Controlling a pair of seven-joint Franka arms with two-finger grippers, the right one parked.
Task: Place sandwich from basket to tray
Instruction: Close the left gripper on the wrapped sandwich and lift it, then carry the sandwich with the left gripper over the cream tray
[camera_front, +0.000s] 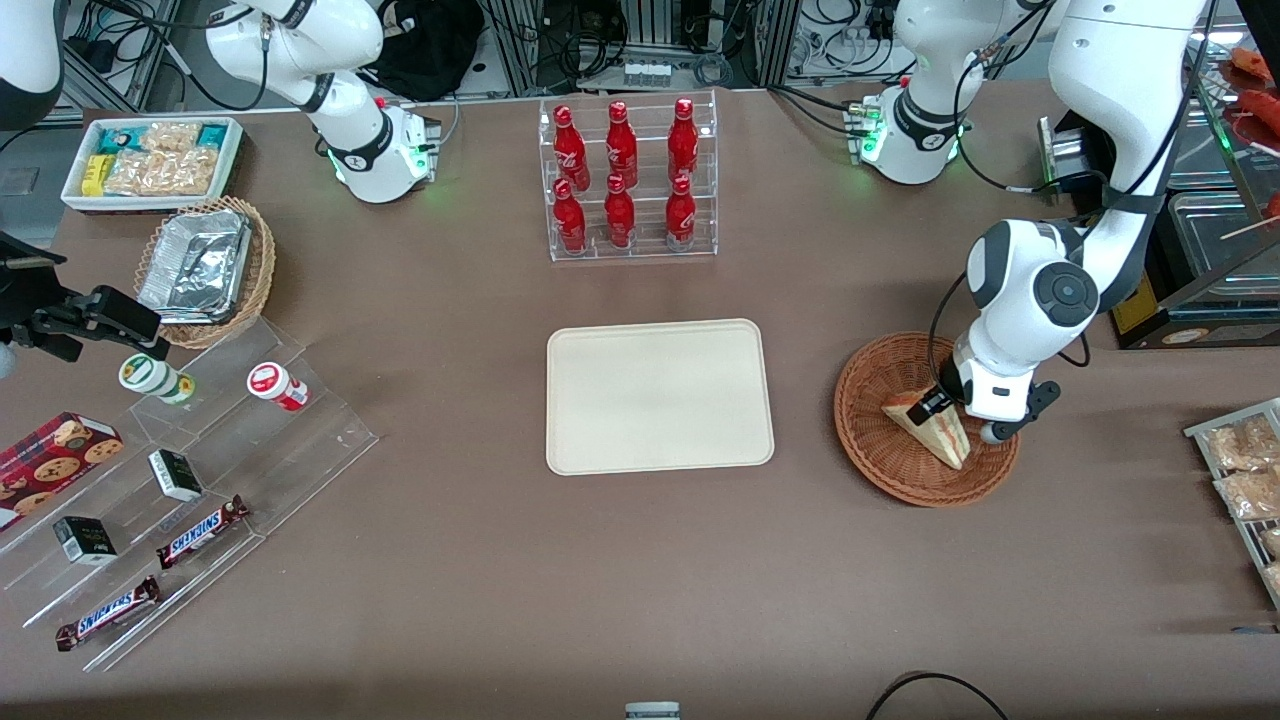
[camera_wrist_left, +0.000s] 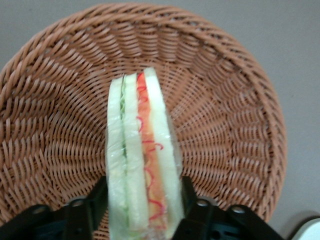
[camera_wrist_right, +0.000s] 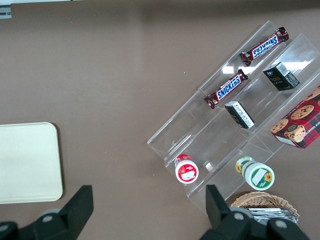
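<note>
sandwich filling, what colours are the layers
Red-orange and green between white bread on the sandwich, clearest in the left wrist view; the claw is closing on it.

Rough woven wicker basket, glossy clear film over the sandwich, matt black plastic gripper fingers.

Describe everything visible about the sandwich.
The sandwich is a triangular wedge of white bread with green, red and pink filling layers, apparently wrapped in clear film. It stands on edge in the reddish-brown wicker basket, toward the working arm's end of the table. The gripper is closing on its wide end, one finger beside each bread face.
</note>
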